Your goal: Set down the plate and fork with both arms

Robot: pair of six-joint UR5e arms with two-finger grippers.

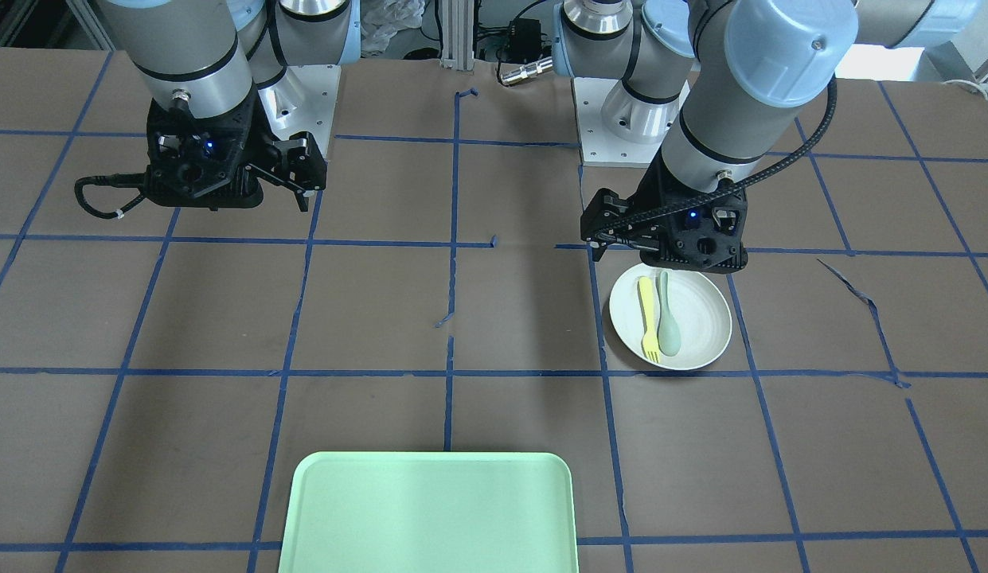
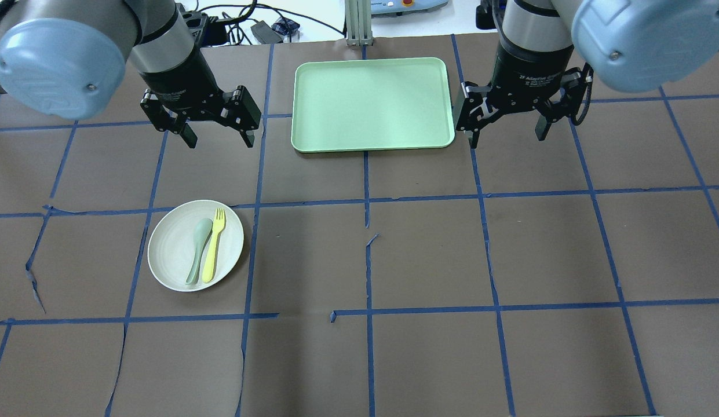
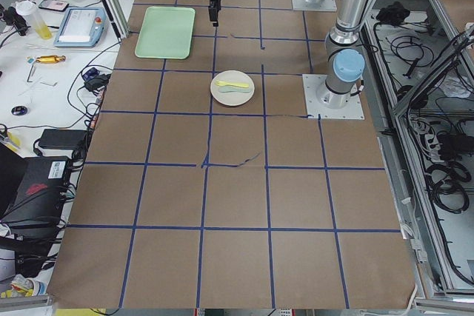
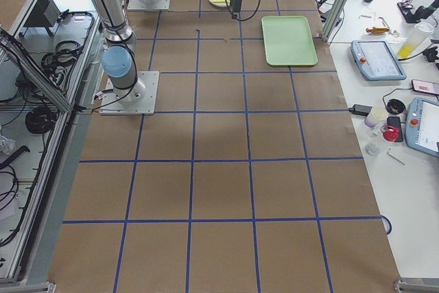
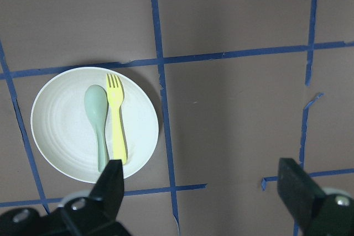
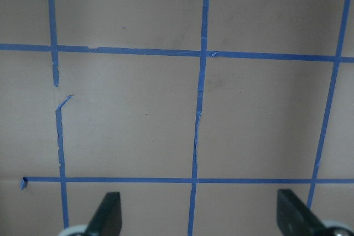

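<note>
Plate on desk, robot's left side; fork and spoon lie side by side in it. Tray well apart. Left jaws apart, empty, above desk near plate. Right jaws apart, empty, beside tray. Judgement: grip plate rim clear of fork, keep plate level.

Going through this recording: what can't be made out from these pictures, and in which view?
Front-facing view: the left gripper hides the far rim of the round off-white plate. The frame's bottom edge cuts off the rectangular mint-green tray.
Exterior left view: the slim yellow plastic fork and pale grey-green spoon are too small to show tines.
Exterior right view: the plate is tiny and far, and what lies on it is unreadable.
</note>
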